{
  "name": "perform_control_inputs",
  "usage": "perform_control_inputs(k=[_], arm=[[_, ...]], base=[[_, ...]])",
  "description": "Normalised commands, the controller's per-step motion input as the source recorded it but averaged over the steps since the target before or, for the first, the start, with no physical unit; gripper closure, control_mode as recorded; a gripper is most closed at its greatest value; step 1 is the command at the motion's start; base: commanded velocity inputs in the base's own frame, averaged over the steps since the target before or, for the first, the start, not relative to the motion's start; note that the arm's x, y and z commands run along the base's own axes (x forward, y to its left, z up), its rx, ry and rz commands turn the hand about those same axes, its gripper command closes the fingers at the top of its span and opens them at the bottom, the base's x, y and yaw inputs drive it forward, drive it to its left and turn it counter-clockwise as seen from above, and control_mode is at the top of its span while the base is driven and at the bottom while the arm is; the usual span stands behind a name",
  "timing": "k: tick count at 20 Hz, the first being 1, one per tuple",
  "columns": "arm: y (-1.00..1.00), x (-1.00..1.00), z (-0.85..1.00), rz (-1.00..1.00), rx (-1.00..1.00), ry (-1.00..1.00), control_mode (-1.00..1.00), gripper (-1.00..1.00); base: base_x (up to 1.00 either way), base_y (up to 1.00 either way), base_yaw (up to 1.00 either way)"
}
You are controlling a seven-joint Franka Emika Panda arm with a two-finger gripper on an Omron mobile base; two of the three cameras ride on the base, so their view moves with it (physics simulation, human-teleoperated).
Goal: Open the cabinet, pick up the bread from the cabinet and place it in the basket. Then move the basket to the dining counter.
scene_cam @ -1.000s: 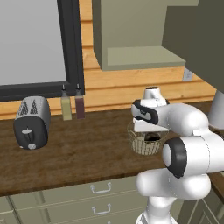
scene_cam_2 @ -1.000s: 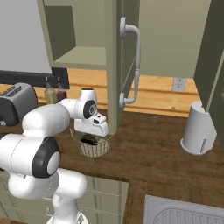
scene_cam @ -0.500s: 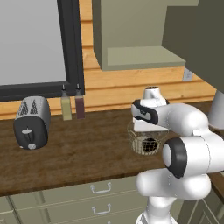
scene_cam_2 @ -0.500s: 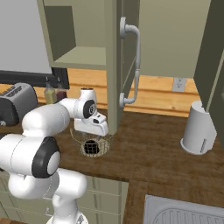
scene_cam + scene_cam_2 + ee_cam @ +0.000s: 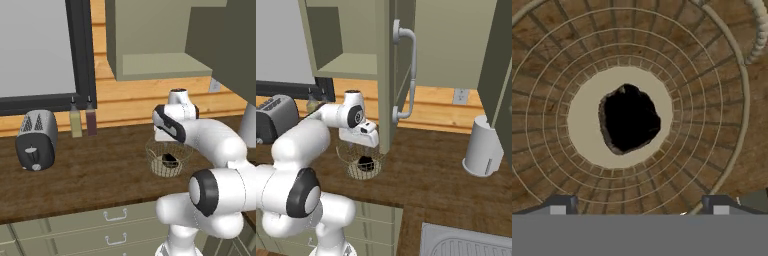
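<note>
Basket (image 5: pixel 722 90) rim cut off in hand view; bread (image 5: pixel 629 125) on its base, directly below wide-open, empty tool (image 5: pixel 637 206).

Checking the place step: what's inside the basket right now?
The bread lies on the pale base of the wire basket, free of the open gripper above it. Nothing else shows inside. The patch of base under the bread is covered.

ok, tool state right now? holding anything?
Tool: open, holding nothing. It hangs over the basket; the bread lies free on the basket's pale base.
</note>
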Motion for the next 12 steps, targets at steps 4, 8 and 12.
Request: perform_control_inputs(k=[4, 8, 12], arm=[[-0.30, -0.55, 0.36, -0.17, 0.02, -0.29, -1.00, -1.00], [-0.44, -0.40, 0.04, -0.20, 0.08, -0.32, -1.00, -1.00], [-0.31, -0.04, -0.01, -0.13, 0.18, -0.10, -1.00, -1.00]], base=[[0.00, 0.00, 0.00], [0.00, 0.00, 0.00], [0.00, 0.00, 0.00]])
